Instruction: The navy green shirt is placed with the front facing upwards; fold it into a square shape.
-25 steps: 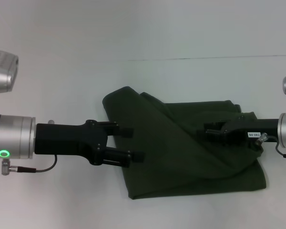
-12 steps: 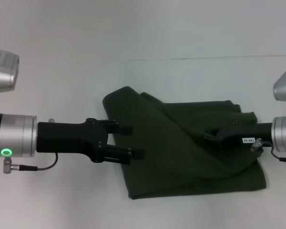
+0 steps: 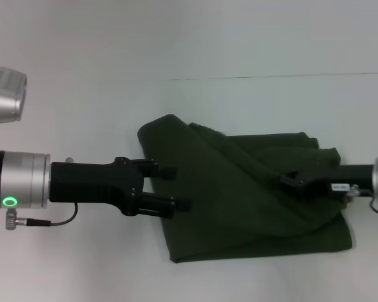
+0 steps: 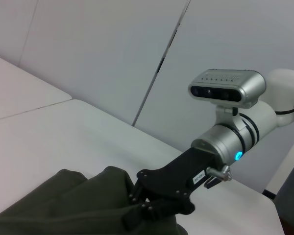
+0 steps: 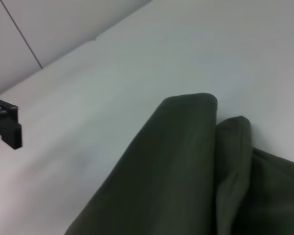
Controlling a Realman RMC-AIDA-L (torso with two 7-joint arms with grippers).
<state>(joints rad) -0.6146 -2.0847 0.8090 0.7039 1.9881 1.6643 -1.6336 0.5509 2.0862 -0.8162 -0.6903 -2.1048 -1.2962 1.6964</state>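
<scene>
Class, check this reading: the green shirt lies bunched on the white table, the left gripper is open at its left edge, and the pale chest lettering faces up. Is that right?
One detail is wrong. No lettering shows: in the head view the navy green shirt presents only plain green cloth. It does lie bunched on the white table, with the left gripper open at its left edge.

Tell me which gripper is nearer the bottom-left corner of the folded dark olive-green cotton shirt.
Left. The left gripper, fingers apart, sits at the dark olive-green cotton shirt's left edge, just above that corner. The right gripper lies over the shirt's right half, farther away.
</scene>
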